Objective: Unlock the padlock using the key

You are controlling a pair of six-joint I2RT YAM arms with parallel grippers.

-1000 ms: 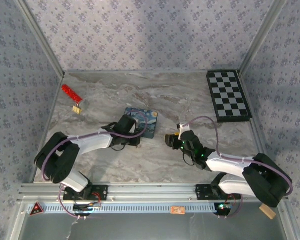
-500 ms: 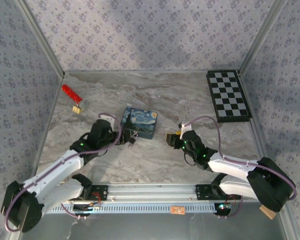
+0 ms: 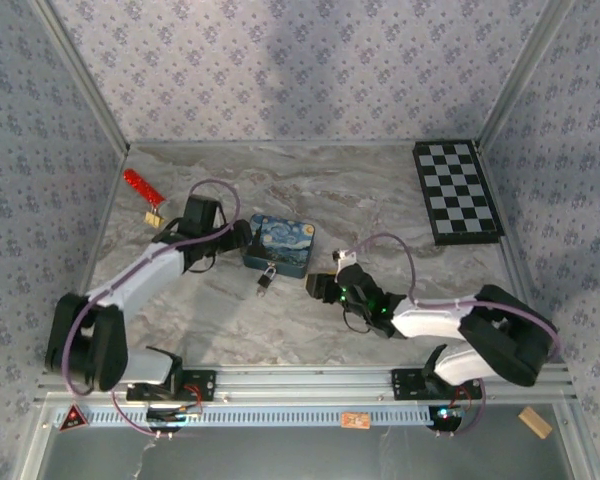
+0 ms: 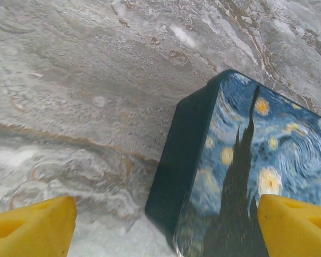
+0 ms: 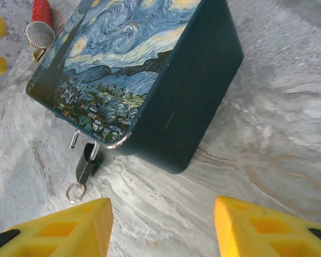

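Wide open and empty, the left gripper (image 4: 166, 227) straddled the box (image 4: 241, 160) edge, likely to steady it. The right gripper (image 5: 163, 227), half open and empty, faced the padlock (image 5: 85, 162).

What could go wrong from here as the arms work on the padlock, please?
1. The padlock is tiny and lies low on the table at the front of the box. The right gripper, open and short of it, might nudge it instead of catching it.
2. The left gripper is open around the box's edge and does not clamp it, so the box may slide if the padlock gets pulled.
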